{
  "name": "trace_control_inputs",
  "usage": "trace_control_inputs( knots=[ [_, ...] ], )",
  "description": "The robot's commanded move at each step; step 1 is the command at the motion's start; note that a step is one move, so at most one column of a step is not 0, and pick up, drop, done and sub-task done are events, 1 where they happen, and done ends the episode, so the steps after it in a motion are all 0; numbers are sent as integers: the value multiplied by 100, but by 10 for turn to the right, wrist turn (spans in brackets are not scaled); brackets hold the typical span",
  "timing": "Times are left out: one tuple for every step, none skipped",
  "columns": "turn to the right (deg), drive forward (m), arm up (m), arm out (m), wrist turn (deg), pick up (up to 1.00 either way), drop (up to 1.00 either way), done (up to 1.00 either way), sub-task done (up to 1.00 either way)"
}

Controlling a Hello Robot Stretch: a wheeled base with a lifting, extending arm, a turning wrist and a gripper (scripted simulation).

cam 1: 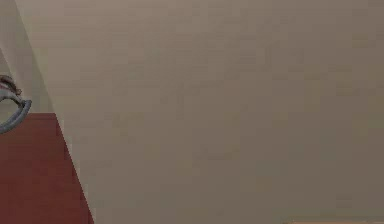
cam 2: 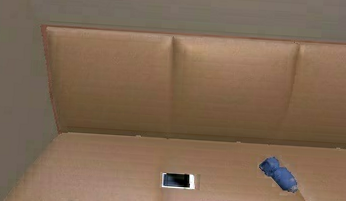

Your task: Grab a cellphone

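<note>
A small flat white-edged cellphone [cam 2: 177, 179] with a dark screen lies on the tan seat [cam 2: 106, 175] of a sofa, a little right of the middle of the arm side view. To its right on the same seat lies a small blue object [cam 2: 278, 173].
The sofa's tan padded backrest [cam 2: 202, 85] rises behind the seat, with a grey wall [cam 2: 8, 68] to its left. In the forward view a plain beige wall [cam 1: 220, 100] stands close ahead, with dark red floor [cam 1: 35, 175] at the lower left and a grey curved object [cam 1: 12, 108] at the left edge.
</note>
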Motion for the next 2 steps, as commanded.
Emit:
trace_control_inputs(
  knots=[
    [0,0,50,0,0,0,0,0,0],
    [0,0,4,0,0,0,0,0,0]
  ],
)
